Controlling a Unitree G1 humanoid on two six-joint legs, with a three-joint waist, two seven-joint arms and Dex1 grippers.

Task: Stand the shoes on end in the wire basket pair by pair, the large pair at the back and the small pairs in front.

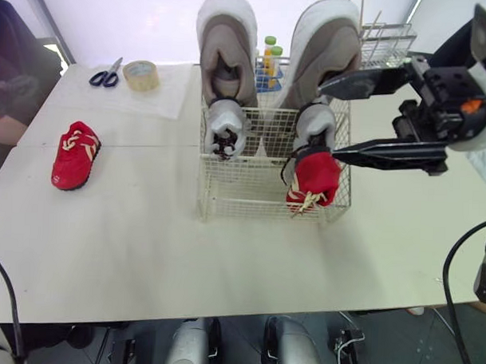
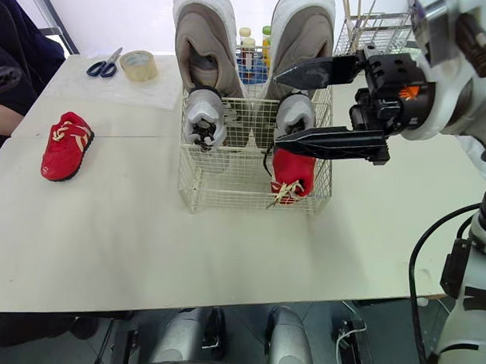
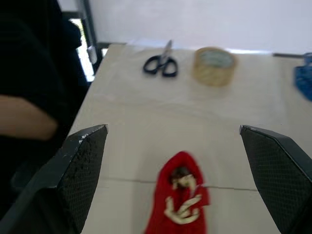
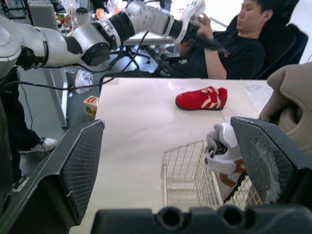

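Right arm (image 2: 446,85) reaching in from the right of the wire basket (image 1: 226,199), right gripper (image 1: 326,121) above the basket's right half, black fingers spread wide and pointing leftward, left gripper (image 3: 171,129) well left of the basket, fingers likewise wide apart.

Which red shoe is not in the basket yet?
The red shoe on the table, at the robot's left; the other red shoe stands in the wire basket.

Wire basket (image 1: 226,201) front-left slot standing open; red shoe (image 1: 313,178) filling front-right, right gripper (image 1: 326,123) hanging spread over that side.
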